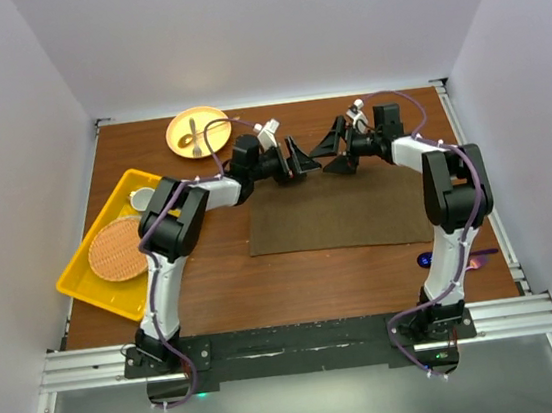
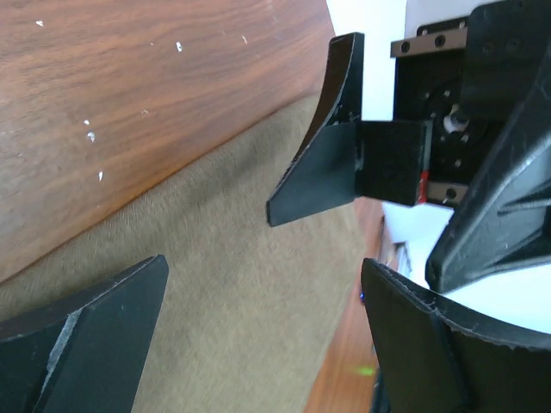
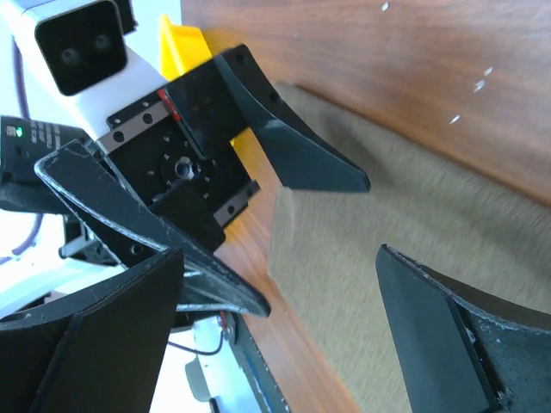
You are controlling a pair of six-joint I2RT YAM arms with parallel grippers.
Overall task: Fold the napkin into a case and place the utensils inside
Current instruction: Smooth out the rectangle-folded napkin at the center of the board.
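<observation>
The large olive-brown cloth napkin [image 1: 342, 213] lies flat as 1 rectangle on the brown wooden desk [image 1: 216, 294], right of centre and between my 2 arms. My left gripper [image 1: 300, 159] and my right gripper [image 1: 334, 151] hang over the napkin's far edge, tips facing each other, close but apart. Both sets of jaws stand wide apart and hold nothing.

2 small utensils lie on the round yellow plate [image 1: 210, 117] at the desk's far edge, left of centre. 1 glossy blue-purple spoon [image 1: 430, 260] lies near the desk's near right corner, partly hidden by my right arm. The yellow rectangular plastic tray [image 1: 116, 297] sits at the desk's left edge and holds the round woven tan mat [image 1: 117, 251].
</observation>
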